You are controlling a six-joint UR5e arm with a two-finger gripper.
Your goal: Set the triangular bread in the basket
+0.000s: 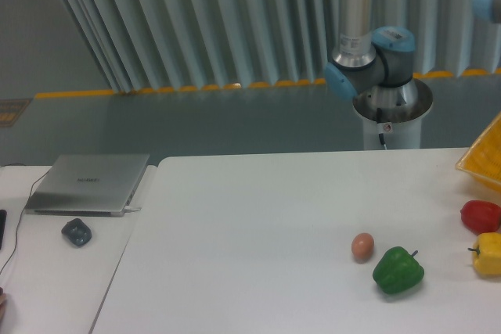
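Note:
The yellow basket (483, 160) shows only as a corner at the right edge of the white table (258, 224); most of it is cut off by the frame. The triangular bread is out of view. The gripper is not in view; only the arm's base and lower joints (368, 68) stand behind the table's far edge, rising out of the top of the frame.
A small brown egg (362, 246) and a green pepper (398, 270) lie at the front right. A red pepper (480, 215) and a yellow bell pepper (487, 254) sit at the right edge. A closed laptop (88, 184) and a dark mouse (77, 231) are on the left desk.

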